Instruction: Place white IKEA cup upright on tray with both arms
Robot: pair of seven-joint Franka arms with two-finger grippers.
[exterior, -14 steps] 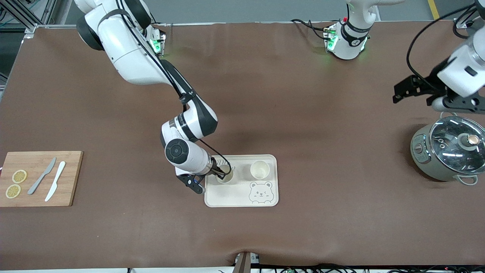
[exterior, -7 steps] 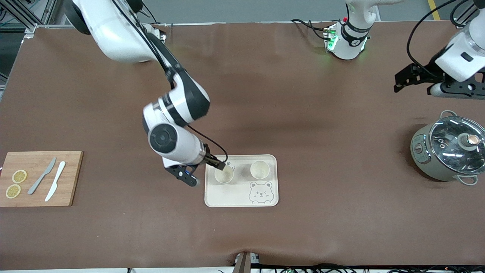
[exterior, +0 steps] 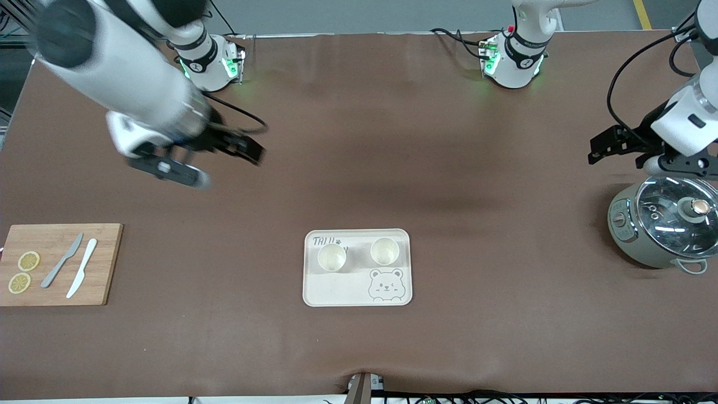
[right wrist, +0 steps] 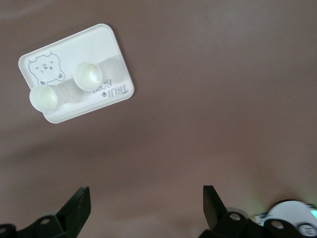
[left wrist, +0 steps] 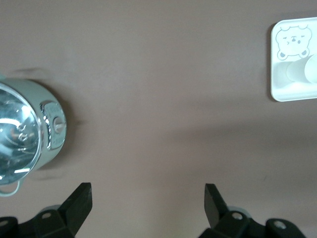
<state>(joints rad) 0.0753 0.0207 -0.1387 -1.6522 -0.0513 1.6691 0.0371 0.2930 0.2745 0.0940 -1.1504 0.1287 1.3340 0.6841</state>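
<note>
The cream tray point(exterior: 342, 292) with the grey bear drawing lies in the middle of the table. Two white cups stand upright on it, one point(exterior: 331, 257) toward the right arm's end and one point(exterior: 384, 251) toward the left arm's end. The tray point(right wrist: 116, 59) and both cups also show in the right wrist view. My right gripper point(exterior: 247, 148) is open and empty, high over bare table near its base. My left gripper point(exterior: 608, 147) is open and empty, over the table beside the pot; the left wrist view shows a corner of the tray point(left wrist: 282, 94).
A grey-green pot with a glass lid point(exterior: 664, 224) stands at the left arm's end of the table. A wooden cutting board point(exterior: 104, 264) with two knives and two lemon slices lies at the right arm's end.
My right gripper let go of the cup on the tray, rose and drew back toward its base. My left gripper shifted slightly near the pot.
</note>
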